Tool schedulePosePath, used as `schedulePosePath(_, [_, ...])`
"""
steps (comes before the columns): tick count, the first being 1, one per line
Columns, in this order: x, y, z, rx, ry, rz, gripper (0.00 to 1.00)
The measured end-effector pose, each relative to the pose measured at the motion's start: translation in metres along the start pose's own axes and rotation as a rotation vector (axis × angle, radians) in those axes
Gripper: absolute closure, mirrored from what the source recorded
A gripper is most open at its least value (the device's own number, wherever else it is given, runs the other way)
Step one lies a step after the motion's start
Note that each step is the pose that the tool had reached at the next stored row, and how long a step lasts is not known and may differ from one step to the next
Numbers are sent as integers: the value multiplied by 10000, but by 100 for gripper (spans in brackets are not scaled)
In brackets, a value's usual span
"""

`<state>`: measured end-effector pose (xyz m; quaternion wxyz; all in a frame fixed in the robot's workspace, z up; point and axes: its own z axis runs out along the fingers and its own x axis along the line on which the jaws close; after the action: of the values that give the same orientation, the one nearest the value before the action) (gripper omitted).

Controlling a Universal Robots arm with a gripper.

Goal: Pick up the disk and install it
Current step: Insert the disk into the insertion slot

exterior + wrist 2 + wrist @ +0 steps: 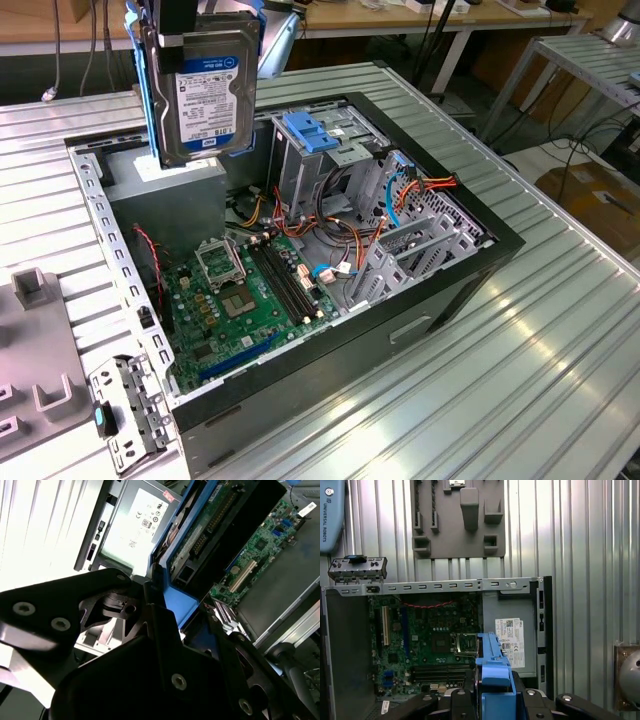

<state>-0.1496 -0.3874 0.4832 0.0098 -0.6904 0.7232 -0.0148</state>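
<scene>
**Disk held up, not yet fitted**

An open computer case (500, 245) lies on the worktop (520, 380). The disk (210, 95) hangs upright over its far corner, on the exterior view's left. The gripper (492, 697) pinches it. Fitting likely needs careful lining up.

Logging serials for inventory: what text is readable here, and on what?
On the disk label: WD Blue and 1.0TB; the fine print is too small to read.
On the sticker on the grey box: too small to read.
On the motherboard: too small to read.
On the blue arm cover: a maker's name, not quoted.
</scene>
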Motion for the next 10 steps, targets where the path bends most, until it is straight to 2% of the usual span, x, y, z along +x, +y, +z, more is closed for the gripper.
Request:
schedulePosePath(4, [17, -1, 0, 0, 0, 0, 63])
schedulePosePath(10, [85, -4, 1, 0, 0, 0, 63])
